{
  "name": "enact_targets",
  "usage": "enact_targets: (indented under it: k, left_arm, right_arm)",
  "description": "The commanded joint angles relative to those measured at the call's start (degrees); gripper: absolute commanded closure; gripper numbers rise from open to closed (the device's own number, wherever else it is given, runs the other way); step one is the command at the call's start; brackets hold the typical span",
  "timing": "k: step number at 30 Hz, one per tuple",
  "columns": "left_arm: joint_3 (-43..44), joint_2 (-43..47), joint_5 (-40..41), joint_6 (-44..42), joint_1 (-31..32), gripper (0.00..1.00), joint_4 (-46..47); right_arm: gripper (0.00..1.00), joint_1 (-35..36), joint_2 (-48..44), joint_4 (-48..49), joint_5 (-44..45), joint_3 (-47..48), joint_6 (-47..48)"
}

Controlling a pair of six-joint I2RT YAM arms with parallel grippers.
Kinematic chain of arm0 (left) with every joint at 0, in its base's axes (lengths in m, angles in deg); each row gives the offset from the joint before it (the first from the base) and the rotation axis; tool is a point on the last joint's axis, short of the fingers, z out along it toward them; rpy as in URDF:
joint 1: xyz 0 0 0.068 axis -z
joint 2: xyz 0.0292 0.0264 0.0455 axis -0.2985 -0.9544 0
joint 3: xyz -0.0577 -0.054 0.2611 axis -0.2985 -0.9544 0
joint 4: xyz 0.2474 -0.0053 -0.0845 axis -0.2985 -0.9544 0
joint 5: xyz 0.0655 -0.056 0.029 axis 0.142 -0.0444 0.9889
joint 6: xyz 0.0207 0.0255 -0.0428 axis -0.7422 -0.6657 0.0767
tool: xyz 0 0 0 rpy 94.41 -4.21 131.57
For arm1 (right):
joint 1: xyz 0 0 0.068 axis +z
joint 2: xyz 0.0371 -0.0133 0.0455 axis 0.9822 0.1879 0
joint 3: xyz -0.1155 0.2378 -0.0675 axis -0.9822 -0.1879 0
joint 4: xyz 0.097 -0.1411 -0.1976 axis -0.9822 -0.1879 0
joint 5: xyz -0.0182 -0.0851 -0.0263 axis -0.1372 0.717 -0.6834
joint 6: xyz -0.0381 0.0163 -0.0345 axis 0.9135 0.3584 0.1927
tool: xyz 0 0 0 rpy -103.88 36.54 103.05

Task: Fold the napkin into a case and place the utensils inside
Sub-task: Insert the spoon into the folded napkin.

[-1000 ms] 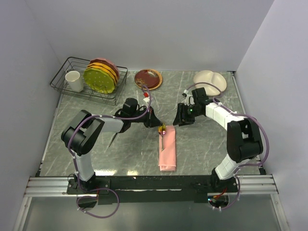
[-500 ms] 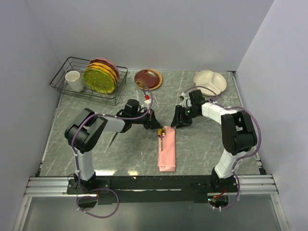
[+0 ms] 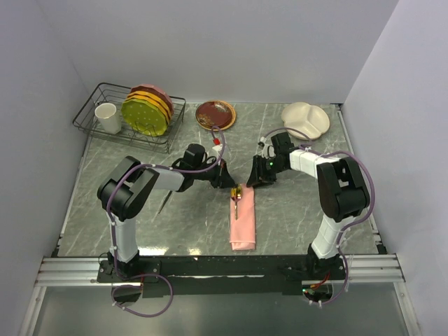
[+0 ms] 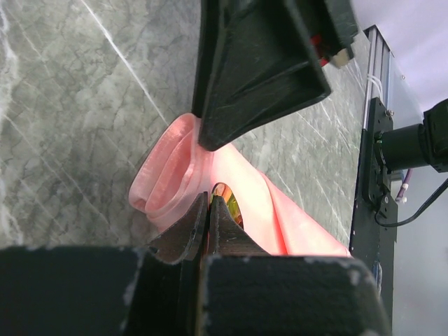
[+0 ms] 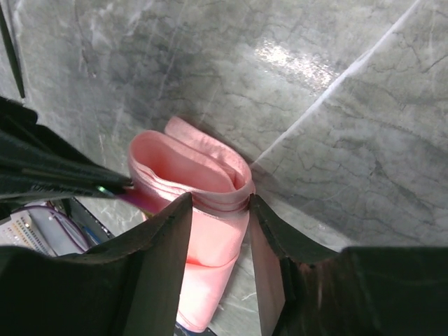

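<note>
The napkin is folded into a narrow salmon-pink case (image 3: pixel 243 222) lying lengthwise at table centre. Its open mouth (image 5: pixel 183 164) faces the far side. A utensil's gold head (image 3: pixel 237 194) is over the napkin, near that mouth. My left gripper (image 3: pixel 229 182) is shut, with the gold head (image 4: pixel 225 199) just past its tips (image 4: pixel 209 198). My right gripper (image 3: pixel 253 179) is open, its fingers (image 5: pixel 175 217) standing either side of the case's mouth end (image 5: pixel 213 231). A thin dark utensil handle (image 3: pixel 164 203) lies on the table under the left arm; its head is hidden.
A wire dish rack (image 3: pixel 94 133) with a white cup (image 3: pixel 108 117) and upright plates (image 3: pixel 147 112) stands at the back left. A brown plate (image 3: pixel 215 114) and a cream divided plate (image 3: pixel 306 119) sit along the back. Walls close in on three sides.
Both grippers have moved down toward the case's mouth. The gold utensil head has moved down a little toward the case. The right arm's forearm has swung toward the back.
</note>
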Motion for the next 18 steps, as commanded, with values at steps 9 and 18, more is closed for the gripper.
enact_targets:
  k: [9,18]
  left_arm:
    - [0.42,0.02,-2.1,-0.6,0.67,0.96,0.55]
    - [-0.19,0.02,-2.54,-0.42,0.76,0.95,-0.24]
  right_arm:
    - [0.78,0.27,1.33,1.41,0.48,2.59,-0.74]
    - [1.0,0.44,1.68,1.85,-0.22,3.03,-2.06]
